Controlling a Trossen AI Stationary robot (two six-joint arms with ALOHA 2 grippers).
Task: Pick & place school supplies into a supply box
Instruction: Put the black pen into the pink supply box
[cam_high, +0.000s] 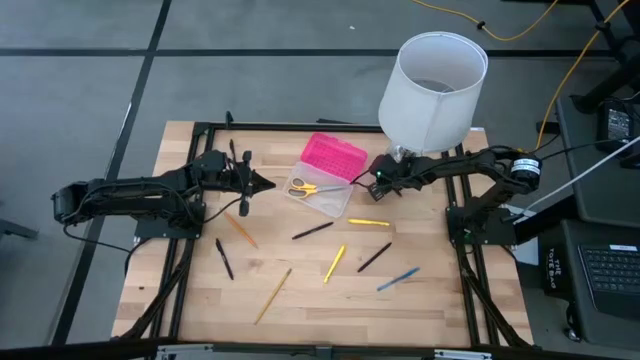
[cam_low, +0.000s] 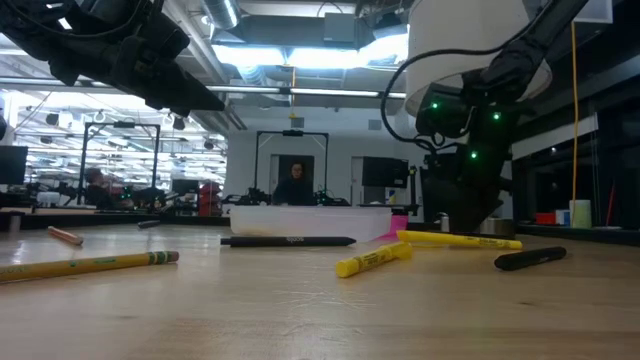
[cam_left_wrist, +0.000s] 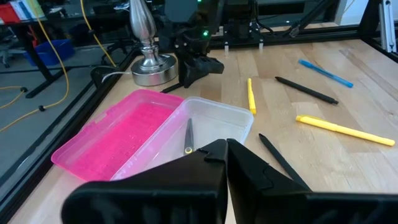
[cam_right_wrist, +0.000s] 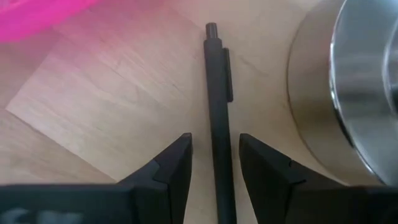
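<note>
A robotics lab: black metal rig frames (cam_low: 290, 165) stand far off under ceiling strip lights (cam_low: 300, 55), a person (cam_low: 293, 185) seated at benches, cables (cam_high: 520, 30) across the floor.

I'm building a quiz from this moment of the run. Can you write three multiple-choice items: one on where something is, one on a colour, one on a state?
1. Where does the black pen lie in the right wrist view?
A. Inside the supply box
B. On the table between the right gripper's open fingers, beside the lamp base
C. Held up in the left gripper

2. What colour is the opaque half of the supply box?
A. Pink
B. Green
C. Blue

3. How is the supply box?
A. Shut
B. Open, with scissors inside
C. Upside down

Key: 1 B, the right gripper straddles the pen on the wood next to the lamp base. 2 A, the high view shows a bright pink half. 3 B, the yellow-handled scissors lie in the clear half.
</note>
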